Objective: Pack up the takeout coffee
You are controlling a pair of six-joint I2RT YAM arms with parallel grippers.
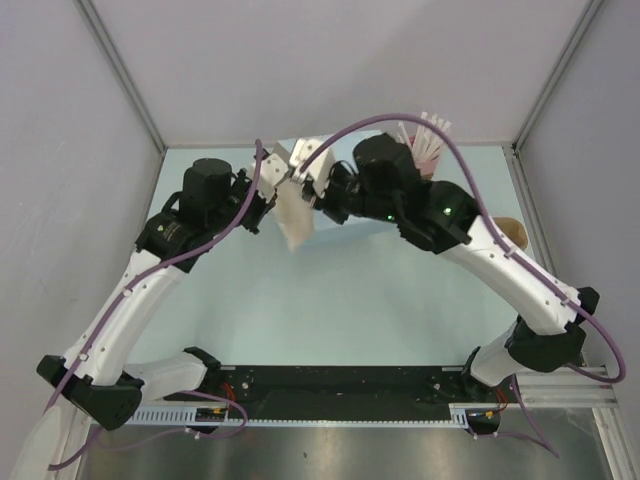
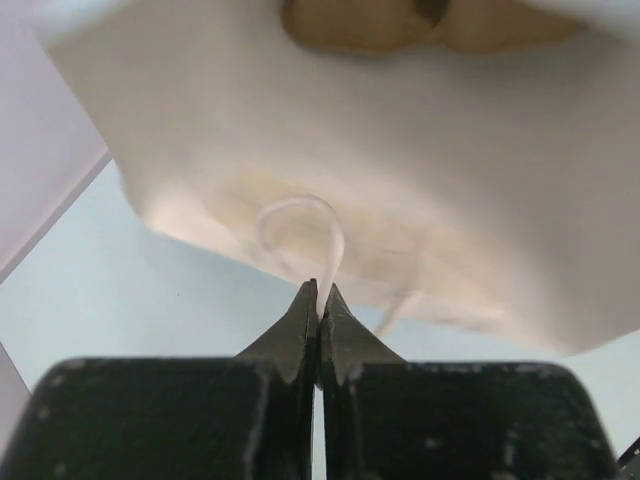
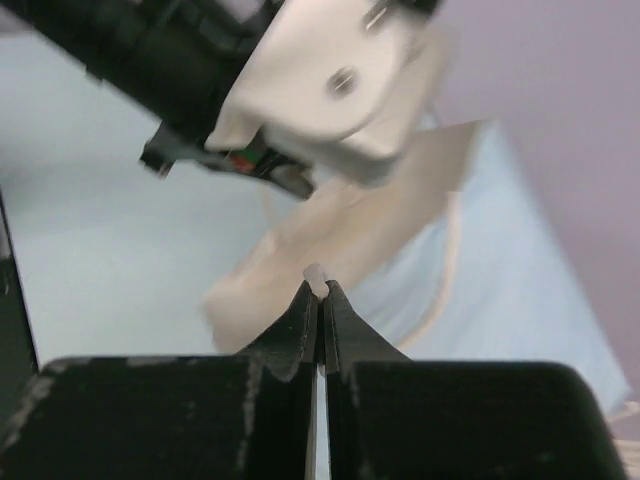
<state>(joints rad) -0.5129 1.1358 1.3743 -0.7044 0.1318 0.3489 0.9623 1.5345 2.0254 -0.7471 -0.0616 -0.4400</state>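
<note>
Left jaws pinched shut on a white handle loop (image 2: 338, 245), right jaws shut on a second handle (image 3: 316, 275), we see the white bag (image 1: 295, 215) hanging above the bench (image 1: 330, 300); we cannot place the takeout coffee, noting only a brown shape (image 2: 350, 25) past the bag's rim.

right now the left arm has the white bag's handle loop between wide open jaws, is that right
No. The left gripper has its jaws pinched shut on the handle loop of the white bag, not wide open; the left wrist view shows it.
</note>
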